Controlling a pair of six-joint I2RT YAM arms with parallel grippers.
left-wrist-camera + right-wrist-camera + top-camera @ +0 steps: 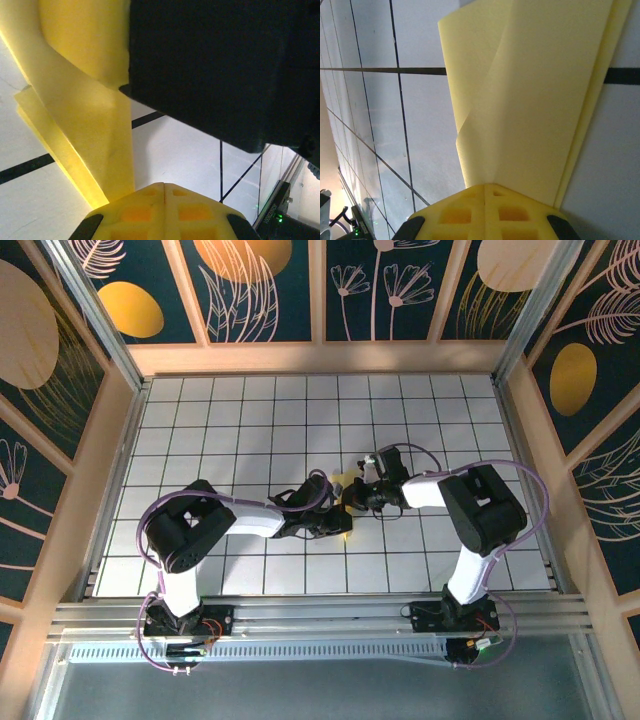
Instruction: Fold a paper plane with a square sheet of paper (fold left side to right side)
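Top external, yellow paper [340,483] largely hidden by arms [250,518], left pincer [164,186] and right pincer [485,186] clamping it

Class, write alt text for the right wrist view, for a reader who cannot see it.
A folded, layered sheet of thin pale yellow paper fans from bottom centre to the top right across a white table with black grid lines. The right gripper, its yellow finger pads closed together, meets the paper's narrow lower end.

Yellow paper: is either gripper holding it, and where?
Pinched: left gripper and right gripper are shut, tips gripping the folded square sheet of paper, which runs in between them.
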